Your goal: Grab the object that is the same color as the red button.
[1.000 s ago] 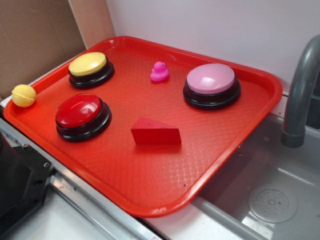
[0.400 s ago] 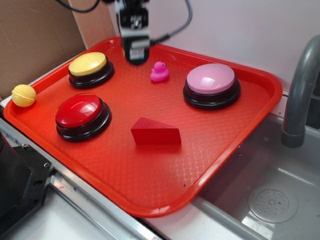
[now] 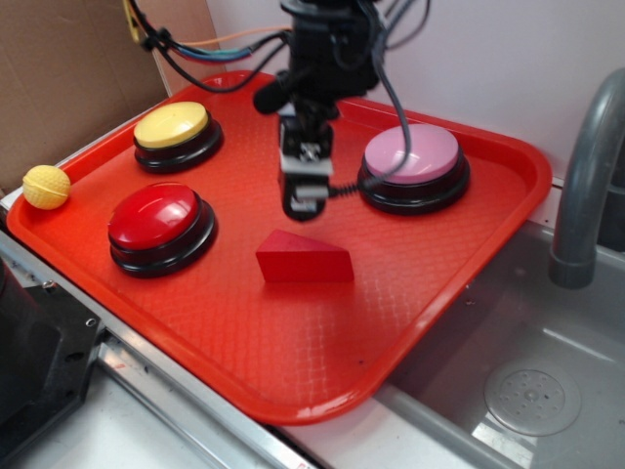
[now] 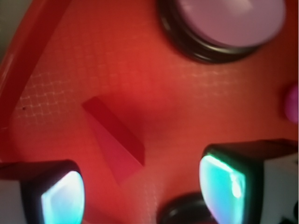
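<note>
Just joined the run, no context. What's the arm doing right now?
The WidowX gripper hangs open over the red tray, just above and behind the red wedge block, holding nothing. In the wrist view the wedge lies between the two fingers, not yet touched. The red button, yellow button and pink button sit around it; a yellow ball lies on the tray's left edge.

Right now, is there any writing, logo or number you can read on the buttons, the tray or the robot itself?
None readable.
The hand carries a small pale plate with dark marks, too small and blurred to read.
The red button, red wedge and tray bear no writing.
</note>
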You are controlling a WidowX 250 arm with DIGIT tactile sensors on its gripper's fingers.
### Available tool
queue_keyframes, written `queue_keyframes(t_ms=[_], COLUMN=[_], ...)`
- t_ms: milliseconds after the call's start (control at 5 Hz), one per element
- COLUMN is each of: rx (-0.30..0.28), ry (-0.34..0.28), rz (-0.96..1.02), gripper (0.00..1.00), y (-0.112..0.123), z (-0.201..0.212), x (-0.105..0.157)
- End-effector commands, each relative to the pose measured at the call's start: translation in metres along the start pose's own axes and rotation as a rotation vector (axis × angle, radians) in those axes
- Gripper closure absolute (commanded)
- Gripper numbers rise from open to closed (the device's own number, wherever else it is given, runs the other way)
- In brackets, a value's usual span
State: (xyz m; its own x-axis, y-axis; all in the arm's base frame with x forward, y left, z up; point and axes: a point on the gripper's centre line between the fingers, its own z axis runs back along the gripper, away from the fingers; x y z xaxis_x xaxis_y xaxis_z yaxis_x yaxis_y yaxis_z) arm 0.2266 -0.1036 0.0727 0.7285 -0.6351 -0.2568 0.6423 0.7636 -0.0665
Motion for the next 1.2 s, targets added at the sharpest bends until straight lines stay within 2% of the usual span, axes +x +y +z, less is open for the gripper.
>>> queue_keyframes(t_ms=[0, 200, 400, 1000], rx=[0.139, 0.128, 0.115, 0.087], ry=[-0.183, -0.247, -0.179, -0.136], rz=[-0.347, -0.414, -0.412, -0.367], gripper=[0.00, 0.00, 0.00, 0.00], y=[-0.032, -0.021, -0.014, -0.001], z=[-0.004, -0.009, -0.022, -0.037], x=[-0.023, -0.044, -0.037, -0.017])
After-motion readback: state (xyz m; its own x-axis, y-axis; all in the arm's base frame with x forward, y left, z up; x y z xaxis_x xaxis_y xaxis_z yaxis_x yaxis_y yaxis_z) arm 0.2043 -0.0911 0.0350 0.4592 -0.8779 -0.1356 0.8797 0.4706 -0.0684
